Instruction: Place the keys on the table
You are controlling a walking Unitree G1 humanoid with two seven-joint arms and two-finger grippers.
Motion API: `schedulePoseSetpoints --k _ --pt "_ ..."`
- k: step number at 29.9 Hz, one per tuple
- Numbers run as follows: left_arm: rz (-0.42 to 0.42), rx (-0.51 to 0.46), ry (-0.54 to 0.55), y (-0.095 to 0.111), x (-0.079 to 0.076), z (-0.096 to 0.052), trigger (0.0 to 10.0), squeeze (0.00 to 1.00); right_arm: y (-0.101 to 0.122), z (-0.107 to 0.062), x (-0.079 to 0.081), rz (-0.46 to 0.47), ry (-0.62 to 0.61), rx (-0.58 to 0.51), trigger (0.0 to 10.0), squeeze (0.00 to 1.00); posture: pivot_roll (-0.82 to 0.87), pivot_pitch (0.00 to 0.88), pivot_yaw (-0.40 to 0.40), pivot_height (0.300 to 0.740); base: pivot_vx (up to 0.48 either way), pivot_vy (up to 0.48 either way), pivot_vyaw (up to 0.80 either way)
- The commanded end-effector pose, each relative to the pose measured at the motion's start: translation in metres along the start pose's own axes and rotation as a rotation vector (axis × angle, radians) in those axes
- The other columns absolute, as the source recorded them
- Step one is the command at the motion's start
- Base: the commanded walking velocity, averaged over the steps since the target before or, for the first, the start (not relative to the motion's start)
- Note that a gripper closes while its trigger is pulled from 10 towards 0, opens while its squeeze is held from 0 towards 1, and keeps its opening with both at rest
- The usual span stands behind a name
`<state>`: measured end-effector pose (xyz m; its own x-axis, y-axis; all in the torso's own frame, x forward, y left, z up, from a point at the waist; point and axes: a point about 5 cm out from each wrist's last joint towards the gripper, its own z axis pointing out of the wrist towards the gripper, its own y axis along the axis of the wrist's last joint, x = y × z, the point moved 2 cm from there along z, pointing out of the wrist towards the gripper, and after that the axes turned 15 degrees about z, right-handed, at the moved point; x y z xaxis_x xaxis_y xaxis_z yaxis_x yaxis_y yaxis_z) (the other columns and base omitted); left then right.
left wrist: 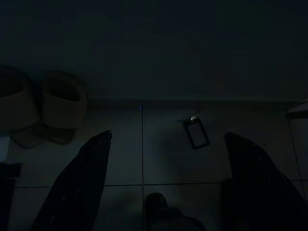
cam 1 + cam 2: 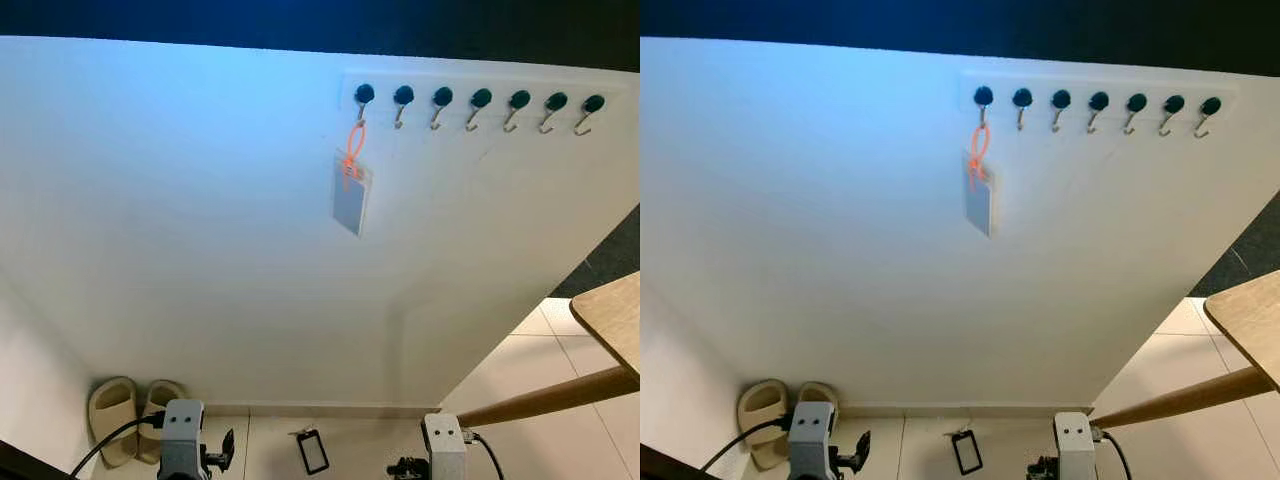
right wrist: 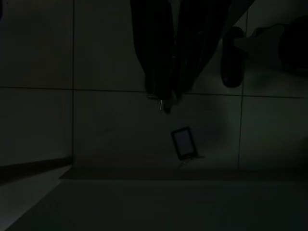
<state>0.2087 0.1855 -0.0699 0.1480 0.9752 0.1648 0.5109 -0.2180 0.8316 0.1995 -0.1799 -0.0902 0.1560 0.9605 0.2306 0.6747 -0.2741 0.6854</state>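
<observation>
1. Finds the keys point(image 2: 312, 451), a dark-framed fob with a small metal ring, flat on the floor tiles point(image 2: 560, 440) at 6 o'clock in the head view, just short of the wall base. Not yet lifted, so the pickup seems the step in hand.
2. Hangs the left gripper point(image 1: 168, 136) low at about 7 o'clock, fingers spread wide apart with the keys lying ahead between them, probably because a flat fob needs a broad straddle from above.
3. Keeps the right gripper point(image 3: 163, 96) low at about 5 o'clock, fingers pressed together and pointing down towards the same fob. Shows a faint glint at the tips, too dark to name.
4. Puts the table point(image 2: 615, 315) at 4 o'clock, its wooden leg point(image 2: 545, 400) slanting down to the floor. Stands well apart from the keys, so likely calls for a turn to the right once they are gripped.
5. Leaves a pale card on an orange loop point(image 2: 352, 195) hanging from the first hook of the hook rail point(image 2: 480, 97) at 1 o'clock. Could equally be a key tag, though out of reach of both lowered arms.
6. Sets a pair of slippers point(image 2: 125, 410) against the wall at 7 o'clock, near the left gripper; worth avoiding on the descent.
</observation>
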Motion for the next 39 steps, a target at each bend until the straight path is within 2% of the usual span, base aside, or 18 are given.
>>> schedulePoseSetpoints --k 1,28,39 --pt "-0.002 0.036 -0.008 -0.0089 -0.0021 -0.0036 10.0 0.00 -0.0055 -0.0015 -0.0035 0.010 -0.017 0.024 10.0 0.00 0.07 0.075 -0.042 0.740 -0.311 0.000 0.00" --pt "0.007 0.037 -0.009 -0.0086 -0.0013 -0.0035 10.0 0.00 -0.0119 -0.0035 -0.0070 0.018 -0.033 0.051 10.0 0.00 0.07 0.078 -0.037 0.740 -0.355 0.000 0.00" --pt "0.044 0.031 -0.025 -0.0036 -0.0027 -0.0001 10.0 0.00 -0.0128 -0.0035 -0.0066 0.023 -0.035 0.054 10.0 0.00 0.07 0.078 -0.033 0.740 -0.044 0.000 0.00"
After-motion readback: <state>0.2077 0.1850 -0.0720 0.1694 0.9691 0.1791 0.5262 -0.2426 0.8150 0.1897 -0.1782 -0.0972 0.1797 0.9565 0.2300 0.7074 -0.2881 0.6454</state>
